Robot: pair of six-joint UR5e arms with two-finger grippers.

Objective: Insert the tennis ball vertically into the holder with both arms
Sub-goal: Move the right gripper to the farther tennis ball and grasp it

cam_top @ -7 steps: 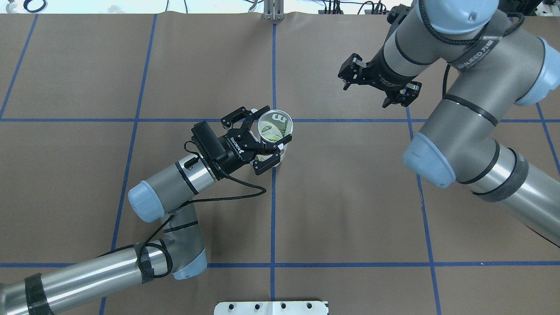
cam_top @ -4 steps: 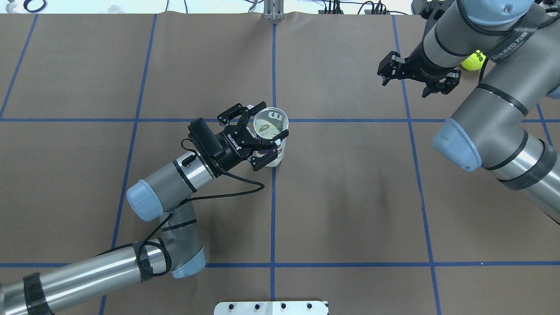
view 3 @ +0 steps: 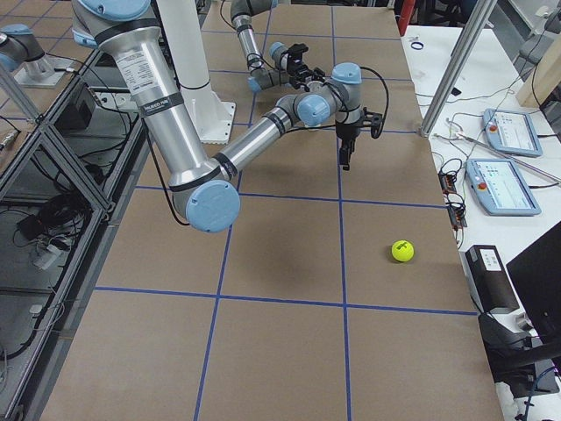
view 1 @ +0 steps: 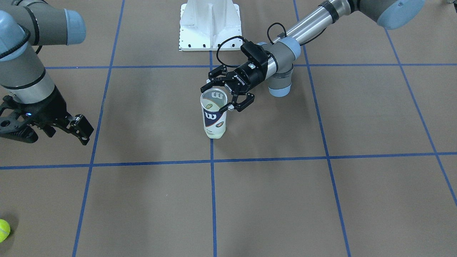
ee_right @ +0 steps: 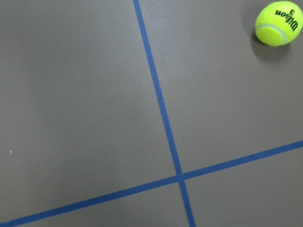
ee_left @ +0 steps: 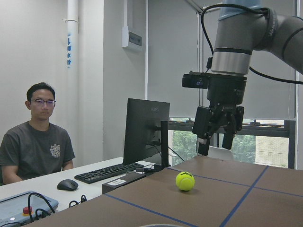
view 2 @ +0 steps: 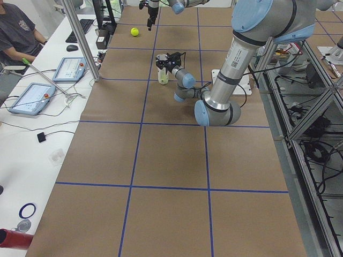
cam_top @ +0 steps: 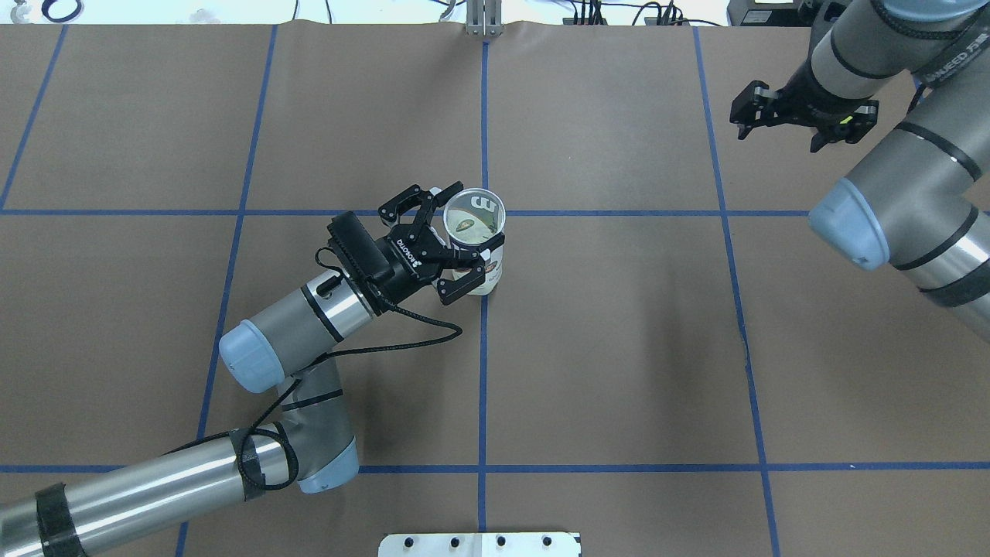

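The holder (view 1: 214, 121), a clear tube with a navy "W" label, stands upright near the table's middle; it also shows in the overhead view (cam_top: 487, 272). My left gripper (cam_top: 462, 230) is shut on the holder just below its open rim, one finger on each side; it shows in the front view too (view 1: 218, 96). The yellow tennis ball (view 1: 3, 230) lies on the table near the far right corner (view 3: 401, 251). My right gripper (cam_top: 797, 124) (ee_left: 215, 137) is open and empty, hanging above the table short of the ball. The right wrist view shows the ball (ee_right: 278, 22) at its top right.
The white pedestal base (view 1: 209, 25) sits at the robot's edge of the table. Blue tape lines cross the brown table cover. A side desk with a monitor, a keyboard (ee_left: 111, 171) and tablets runs along the far edge, with a seated person (ee_left: 35, 142).
My right arm has swung toward the table's far right corner, carrying its open gripper nearer the ball. My left gripper and the holder have shifted slightly to the left.
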